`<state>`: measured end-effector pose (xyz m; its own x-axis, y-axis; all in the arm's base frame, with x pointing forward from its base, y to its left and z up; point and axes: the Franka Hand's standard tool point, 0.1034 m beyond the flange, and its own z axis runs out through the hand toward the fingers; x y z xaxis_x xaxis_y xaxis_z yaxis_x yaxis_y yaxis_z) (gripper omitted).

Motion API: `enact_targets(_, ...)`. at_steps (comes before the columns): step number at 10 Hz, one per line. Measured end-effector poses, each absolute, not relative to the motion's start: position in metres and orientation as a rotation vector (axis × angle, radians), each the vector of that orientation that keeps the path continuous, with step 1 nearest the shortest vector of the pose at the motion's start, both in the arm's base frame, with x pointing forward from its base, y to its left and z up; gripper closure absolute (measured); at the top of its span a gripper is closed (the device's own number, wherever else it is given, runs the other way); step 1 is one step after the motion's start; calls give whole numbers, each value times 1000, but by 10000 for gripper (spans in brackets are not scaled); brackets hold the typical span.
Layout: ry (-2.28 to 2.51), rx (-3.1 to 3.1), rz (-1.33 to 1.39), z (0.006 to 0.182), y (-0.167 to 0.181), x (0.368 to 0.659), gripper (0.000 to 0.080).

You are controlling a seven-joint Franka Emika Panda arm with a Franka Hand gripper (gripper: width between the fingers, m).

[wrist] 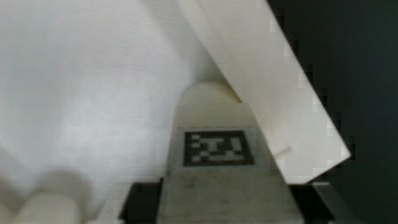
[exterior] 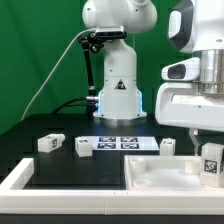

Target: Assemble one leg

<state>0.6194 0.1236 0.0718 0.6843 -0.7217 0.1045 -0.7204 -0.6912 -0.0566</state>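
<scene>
My gripper [exterior: 208,148] is shut on one leg [exterior: 211,161], a small white peg with a black-and-white tag. It holds the leg upright over the right part of the large white square panel [exterior: 160,178] at the front. In the wrist view the leg [wrist: 217,135] sits between the black fingers [wrist: 157,198], with the tag facing the camera. Its far end is close to the panel's raised rim [wrist: 267,70]. Whether the leg touches the panel I cannot tell. Three more legs lie on the black table: one [exterior: 50,143], another [exterior: 83,148] and a third [exterior: 167,146].
The marker board [exterior: 120,142] lies between the loose legs, in front of the robot base [exterior: 117,95]. A white L-shaped rail [exterior: 22,180] borders the table at the exterior view's left and front. A rounded white bump [wrist: 45,205] shows on the panel beside the fingers.
</scene>
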Motion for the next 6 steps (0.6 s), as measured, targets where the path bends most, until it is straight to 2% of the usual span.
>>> enact_targets(2, 1578, -2686, -170, 72, 123, 621, 508)
enact_targets(5, 1856, -2473, -150, 72, 122, 622, 508)
enact_targets(6, 1833, -2489, -151, 72, 122, 622, 442)
